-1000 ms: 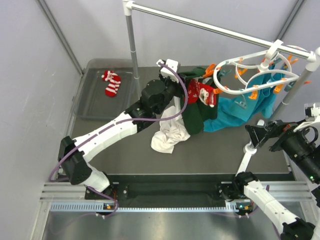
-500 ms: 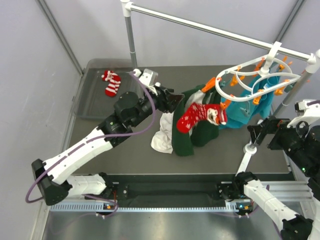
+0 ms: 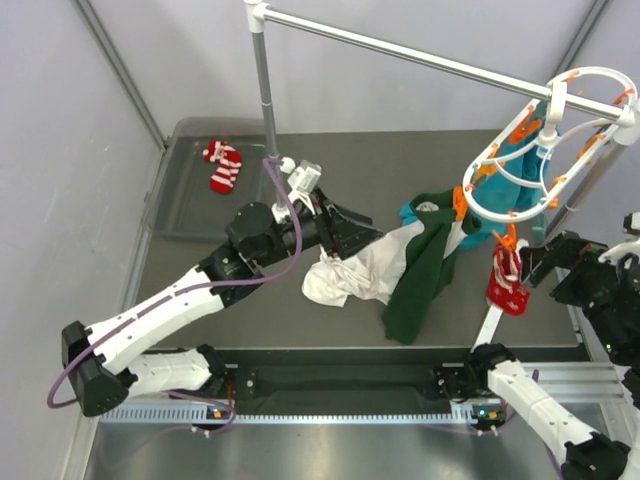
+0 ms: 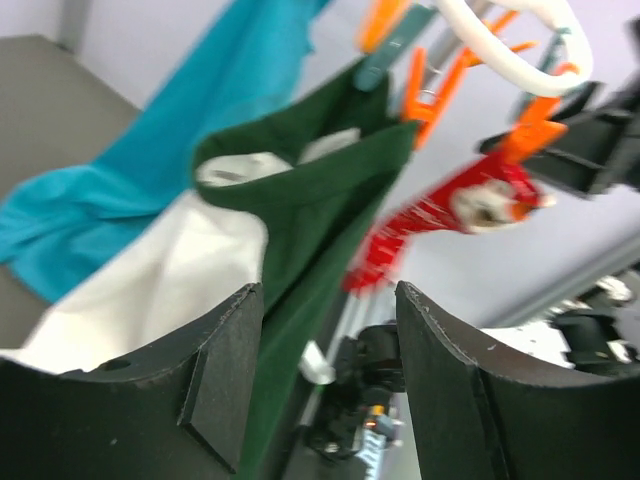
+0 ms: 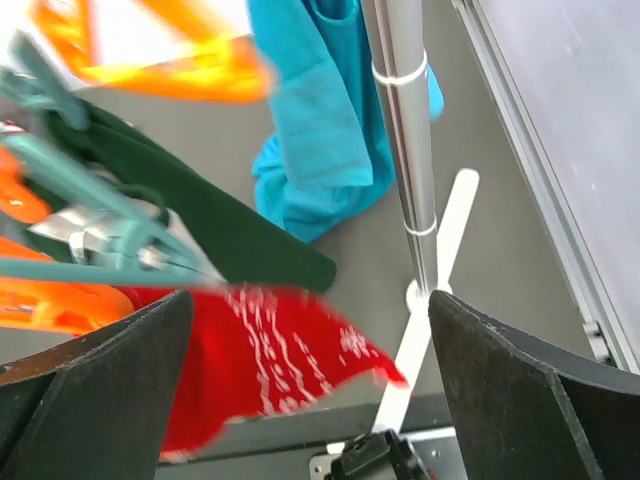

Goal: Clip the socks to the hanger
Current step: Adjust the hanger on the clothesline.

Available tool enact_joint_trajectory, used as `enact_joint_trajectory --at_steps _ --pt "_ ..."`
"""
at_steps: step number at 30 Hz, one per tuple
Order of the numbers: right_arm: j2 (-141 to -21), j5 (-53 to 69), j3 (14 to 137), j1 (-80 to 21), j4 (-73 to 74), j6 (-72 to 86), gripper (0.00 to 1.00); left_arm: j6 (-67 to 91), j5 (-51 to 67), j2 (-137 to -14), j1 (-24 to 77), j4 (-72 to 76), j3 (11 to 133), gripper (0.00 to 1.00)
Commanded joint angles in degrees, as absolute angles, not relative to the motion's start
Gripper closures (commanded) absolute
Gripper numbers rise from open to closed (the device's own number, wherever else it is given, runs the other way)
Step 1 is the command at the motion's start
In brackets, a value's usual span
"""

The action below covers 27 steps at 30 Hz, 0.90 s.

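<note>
The white oval hanger [image 3: 545,150] with orange clips hangs tilted from the rail at the upper right. The snowflake sock [image 3: 508,282] dangles from one of its orange clips [image 3: 507,243]. It also shows blurred in the right wrist view [image 5: 270,350] and the left wrist view [image 4: 440,215]. My right gripper [image 3: 548,262] is open and empty just right of that sock, which hangs between its spread fingers [image 5: 90,390] in the wrist view. My left gripper [image 3: 365,232] is open and empty [image 4: 330,380] over the white cloth. The striped sock [image 3: 224,165] lies in the tray.
A dark green cloth [image 3: 425,270], a white cloth [image 3: 355,275] and a teal cloth [image 3: 500,185] hang or trail from the hanger onto the table. The grey tray [image 3: 180,205] sits at the back left. The rail's post [image 5: 405,150] and white foot [image 3: 492,310] stand beside my right gripper.
The hanger has swung right and tilted up, carrying the snowflake sock over to my right gripper. The green and white cloths were dragged right. My left gripper has let go and sits back, open.
</note>
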State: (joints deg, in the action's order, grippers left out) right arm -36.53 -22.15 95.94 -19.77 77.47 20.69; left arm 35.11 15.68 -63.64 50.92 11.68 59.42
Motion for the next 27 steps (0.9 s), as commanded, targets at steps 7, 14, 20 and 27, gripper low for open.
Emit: enact_joint_trajectory --at_steps 7,14,20,27 --pt "-37.9 -18.5 94.2 -20.3 80.0 22.2 0.00 24.9 2.4 -68.9 72.0 20.7 64.3 0.39" --pt "-31.0 -10.9 94.2 -20.4 70.1 17.6 0.00 12.2 -10.8 -76.8 86.5 28.5 68.4 0.39" --pt "-34.5 -10.5 99.7 -20.4 71.2 15.8 0.00 3.9 -15.6 -90.9 89.5 31.2 78.4 0.39" --pt "-35.0 -14.7 100.5 -20.4 70.8 15.9 0.00 -2.0 -34.8 -105.2 89.6 27.0 86.6 0.36"
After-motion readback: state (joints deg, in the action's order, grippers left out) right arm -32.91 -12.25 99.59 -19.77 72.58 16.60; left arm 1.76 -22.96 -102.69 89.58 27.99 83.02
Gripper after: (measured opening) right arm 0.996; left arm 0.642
